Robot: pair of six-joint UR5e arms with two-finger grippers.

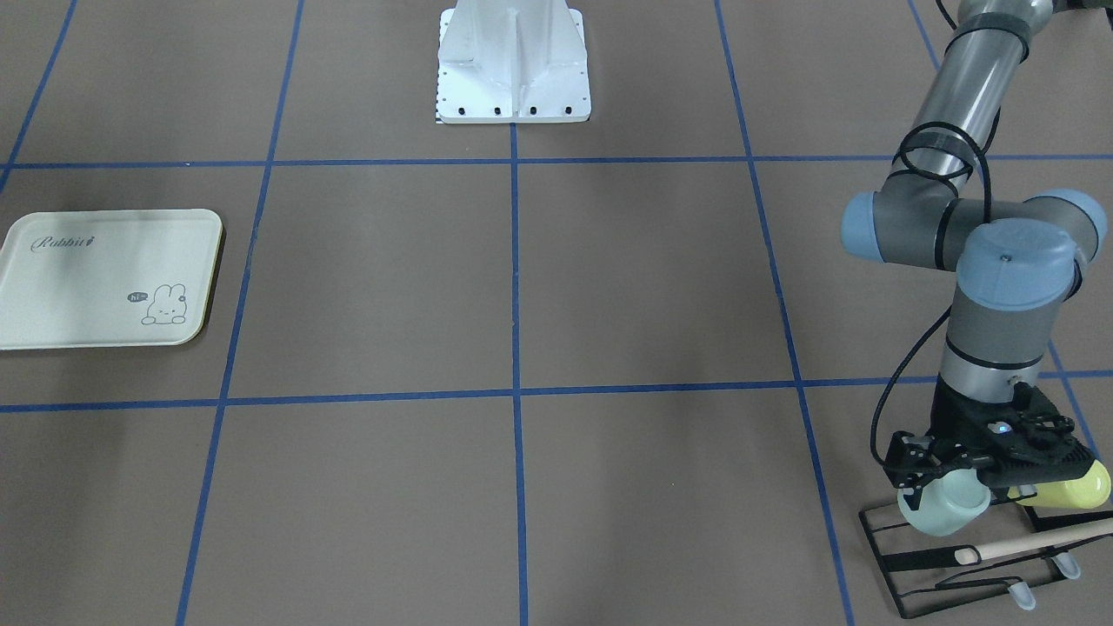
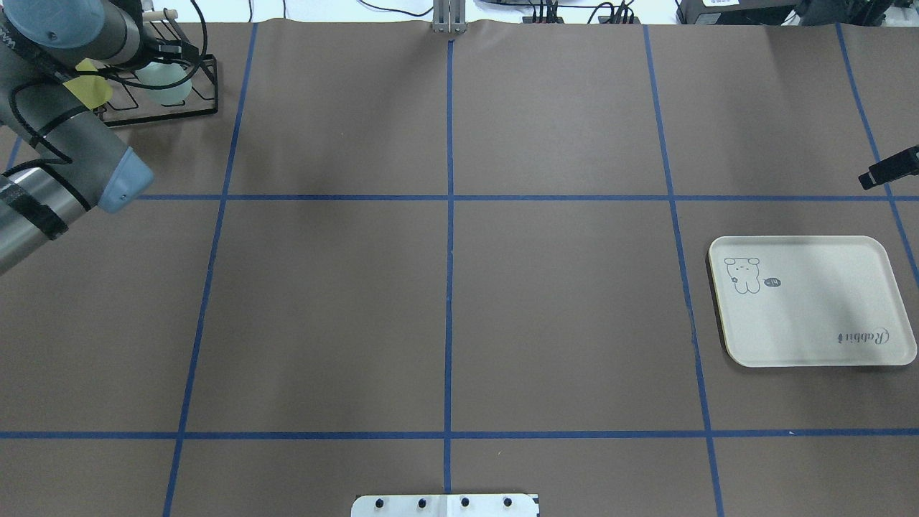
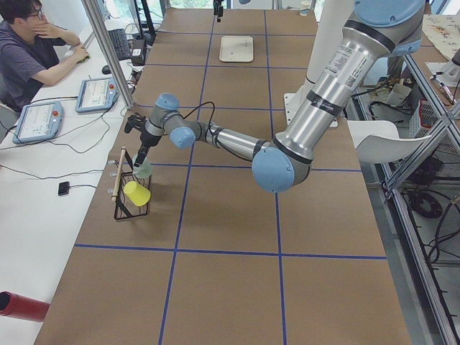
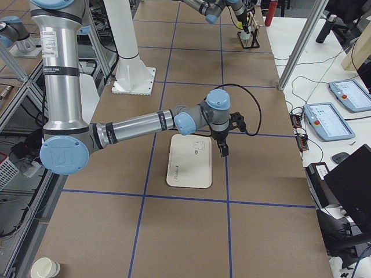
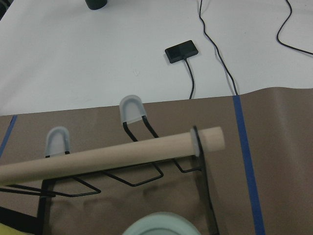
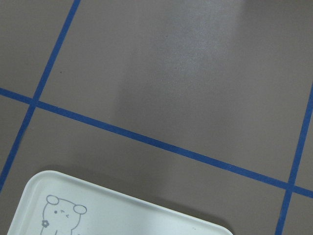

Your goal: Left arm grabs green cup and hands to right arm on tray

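Observation:
The pale mint green cup [image 1: 943,509] sits at the robot-side edge of a black wire rack [image 1: 887,556], at the far left in the overhead view [image 2: 164,82]. My left gripper [image 1: 949,487] reaches down over it, with a finger on each side of the cup, and is wide open. The cup's rim shows at the bottom of the left wrist view [image 5: 159,224]. The cream tray [image 2: 811,323] with the bunny drawing lies bare on the right. My right gripper [image 2: 869,179] hovers beyond the tray's far edge; it is open.
A yellow-green cup [image 1: 1074,491] hangs on the same rack beside the green one. A wooden rod [image 5: 107,154] lies across the rack, and two clear-tipped pegs [image 5: 132,105] stand free. The robot's white base [image 1: 513,65] is at the table's middle edge. A person [image 3: 29,50] sits beside the table.

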